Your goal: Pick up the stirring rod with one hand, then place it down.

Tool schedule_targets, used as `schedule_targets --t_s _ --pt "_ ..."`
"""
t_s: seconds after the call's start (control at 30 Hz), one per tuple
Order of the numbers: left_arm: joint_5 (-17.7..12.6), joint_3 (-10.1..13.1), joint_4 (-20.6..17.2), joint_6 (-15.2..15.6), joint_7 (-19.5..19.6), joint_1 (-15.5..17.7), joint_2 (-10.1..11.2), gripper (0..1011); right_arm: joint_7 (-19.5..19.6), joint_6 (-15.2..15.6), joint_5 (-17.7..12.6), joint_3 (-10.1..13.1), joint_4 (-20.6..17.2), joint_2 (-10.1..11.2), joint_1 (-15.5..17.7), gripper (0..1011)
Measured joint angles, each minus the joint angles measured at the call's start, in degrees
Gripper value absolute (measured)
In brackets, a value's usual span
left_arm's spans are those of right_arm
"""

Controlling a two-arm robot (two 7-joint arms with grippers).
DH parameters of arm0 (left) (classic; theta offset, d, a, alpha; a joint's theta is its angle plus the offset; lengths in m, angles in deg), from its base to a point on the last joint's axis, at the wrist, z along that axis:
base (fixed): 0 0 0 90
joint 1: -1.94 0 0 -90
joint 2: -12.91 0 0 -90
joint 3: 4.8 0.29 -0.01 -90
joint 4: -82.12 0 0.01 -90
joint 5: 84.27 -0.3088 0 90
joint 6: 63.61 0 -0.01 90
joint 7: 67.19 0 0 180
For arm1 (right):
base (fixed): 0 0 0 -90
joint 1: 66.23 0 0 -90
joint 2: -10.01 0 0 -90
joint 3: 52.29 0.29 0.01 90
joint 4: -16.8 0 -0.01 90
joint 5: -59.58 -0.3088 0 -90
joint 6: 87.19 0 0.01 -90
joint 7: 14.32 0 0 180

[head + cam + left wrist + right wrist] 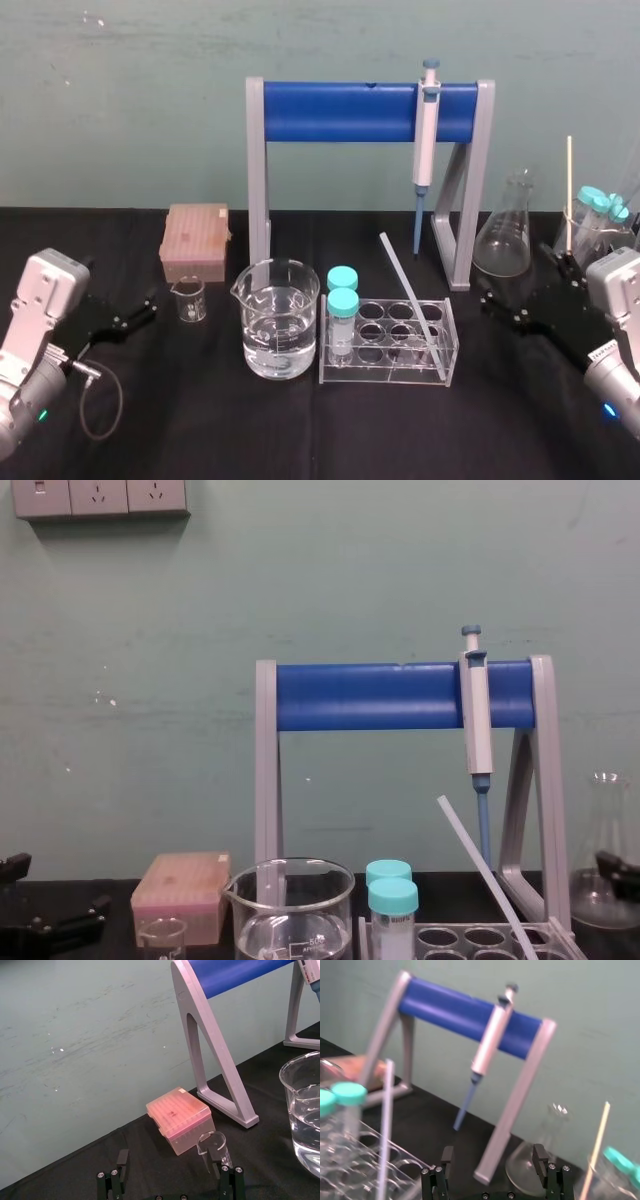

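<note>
The stirring rod (410, 297) is a thin whitish translucent rod leaning tilted in the clear tube rack (446, 371), its top end pointing up and to the left. The chest view shows the stirring rod (485, 871) slanting, and the right wrist view has the stirring rod (385, 1125) off to one side. My right gripper (492, 301) is moving low over the table to the right of the rack, apart from the rod. Its fingers (543, 1164) stand open with nothing between them. My left gripper (140, 312) lies at the far left, open, fingers (118, 1169) empty.
A water-filled beaker (279, 318) stands left of the rack. A small beaker (189, 299) and a pink tip box (195, 240) sit near the left gripper. A pipette (426, 140) hangs on the blue-barred stand (340, 110). A flask (503, 238) and capped tubes (598, 215) are at the right.
</note>
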Motion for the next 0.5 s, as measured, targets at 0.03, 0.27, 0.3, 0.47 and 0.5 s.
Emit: schedule_targets --t_s 0.03,0.27,0.3,0.47,0.5 --pt "0.0 0.0 0.0 0.0 0.0 0.0 0.0 1000 -0.7 -0.5 -0.1 0.0 -0.4 0.1 0.1 1003" --pt "0.0 0.0 0.0 0.0 0.0 0.0 0.0 1000 -7.1 -3.6 -0.1 -0.7 -1.6 0.1 -1.3 1003" --pt "0.0 0.0 0.0 0.0 0.0 0.0 0.0 1000 -7.7 -3.6 -0.2 -0.9 -1.5 -0.1 -1.6 1003" --pt "0.0 0.0 0.0 0.0 0.0 0.0 0.0 1000 -12.6 -3.9 -0.7 -2.0 1.3 -1.7 -4.7 1003" --pt "0.0 0.0 0.0 0.0 0.0 0.0 0.0 1000 -13.4 -3.9 -0.9 -2.1 1.7 -1.9 -5.2 1003"
